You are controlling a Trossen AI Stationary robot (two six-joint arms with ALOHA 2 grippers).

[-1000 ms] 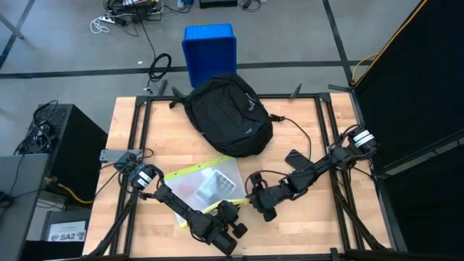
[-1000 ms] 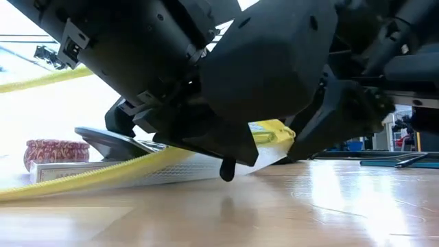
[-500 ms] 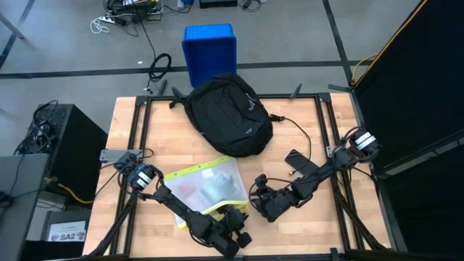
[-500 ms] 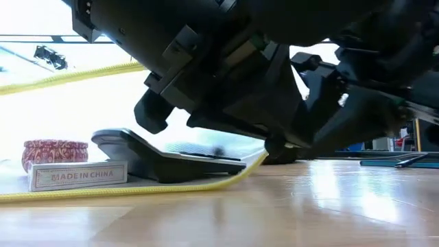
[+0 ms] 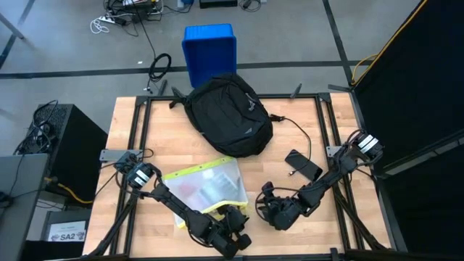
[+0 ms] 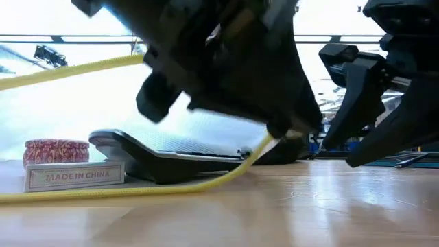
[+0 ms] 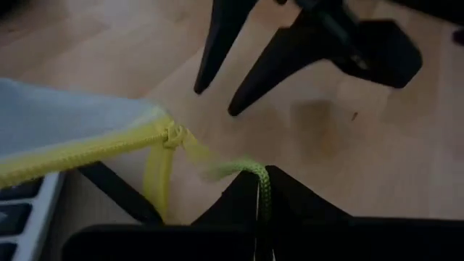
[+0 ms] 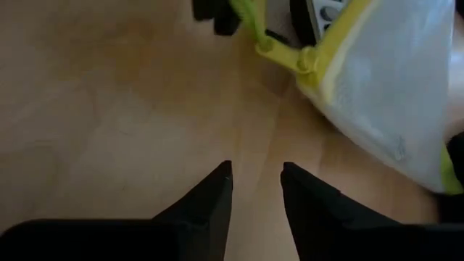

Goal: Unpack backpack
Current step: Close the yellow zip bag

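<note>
1. Where the wooden tabletop (image 5: 304, 138) meets its near edge, the left gripper (image 5: 233, 230) is clamped tight on the thin yellow-green pull cord (image 7: 255, 177) of a clear mesh pouch with yellow zipper trim (image 5: 206, 185).
2. Just beside that pincer, on its right, hangs the right gripper (image 5: 279, 214); its dark fingers (image 8: 210, 196) stand narrowly apart over bare wood and hold nothing.
3. Ahead of the left pincer the cord runs to the yellow zipper slider (image 7: 172, 135) at the pouch's corner, which lies between the two grippers.
4. Beyond that, inside the pouch, lie a white box printed "MADE IN CHINA" (image 6: 74, 176), a small round red patterned tin (image 6: 56, 151) and a flat dark grey object (image 6: 164, 158).
5. Farther from both pincers, at the far middle of the table, sits the large black soft fabric backpack (image 5: 228, 114), well apart from each.
6. Behind the backpack, on the floor past the table's far edge, stands a blue plastic bin (image 5: 209, 51).
</note>
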